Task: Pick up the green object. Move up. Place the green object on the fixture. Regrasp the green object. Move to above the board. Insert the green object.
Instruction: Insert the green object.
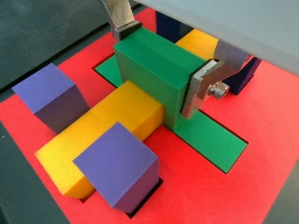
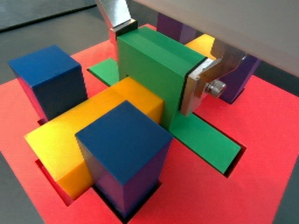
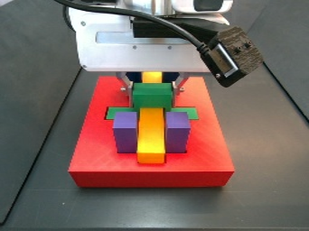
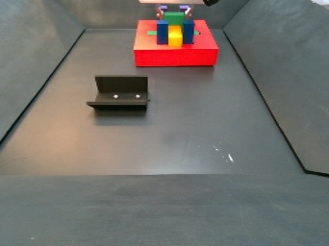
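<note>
The green object (image 1: 158, 79) sits astride the yellow bar (image 1: 105, 122) on the red board (image 1: 246, 192), and its low side wings lie down in the recessed slot. My gripper (image 1: 163, 63) is shut on its raised middle cube, one silver finger (image 2: 198, 92) against each side face. In a side view the green object (image 3: 151, 94) shows just under the gripper body, behind two purple blocks (image 3: 125, 131). The fixture (image 4: 119, 93) stands bare on the dark floor, well away from the board (image 4: 154, 58).
Two purple blocks (image 1: 52, 94) flank the yellow bar in a wrist view. On the bar's opposite side stand two blue blocks (image 2: 122, 149). Dark walls enclose the floor (image 4: 180, 144).
</note>
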Available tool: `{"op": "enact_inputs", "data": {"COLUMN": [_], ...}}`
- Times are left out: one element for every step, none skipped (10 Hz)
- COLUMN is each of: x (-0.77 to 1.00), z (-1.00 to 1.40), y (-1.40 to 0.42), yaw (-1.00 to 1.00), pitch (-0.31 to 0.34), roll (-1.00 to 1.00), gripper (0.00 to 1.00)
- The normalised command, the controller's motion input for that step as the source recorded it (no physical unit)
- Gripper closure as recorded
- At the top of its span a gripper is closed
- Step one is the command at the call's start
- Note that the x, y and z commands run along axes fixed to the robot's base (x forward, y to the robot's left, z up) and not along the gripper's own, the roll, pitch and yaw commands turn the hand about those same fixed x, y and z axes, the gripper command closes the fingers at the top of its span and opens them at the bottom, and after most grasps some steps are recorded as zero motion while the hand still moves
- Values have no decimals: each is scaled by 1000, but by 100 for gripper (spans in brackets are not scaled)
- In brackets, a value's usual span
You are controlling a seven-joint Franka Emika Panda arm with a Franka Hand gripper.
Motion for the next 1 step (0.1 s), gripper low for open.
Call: {"op": "enact_inputs", "data": {"x": [0], "z": [0], "y": [0], "yaw": [0], "pitch": [0], "roll": [0], "gripper": [100]}}
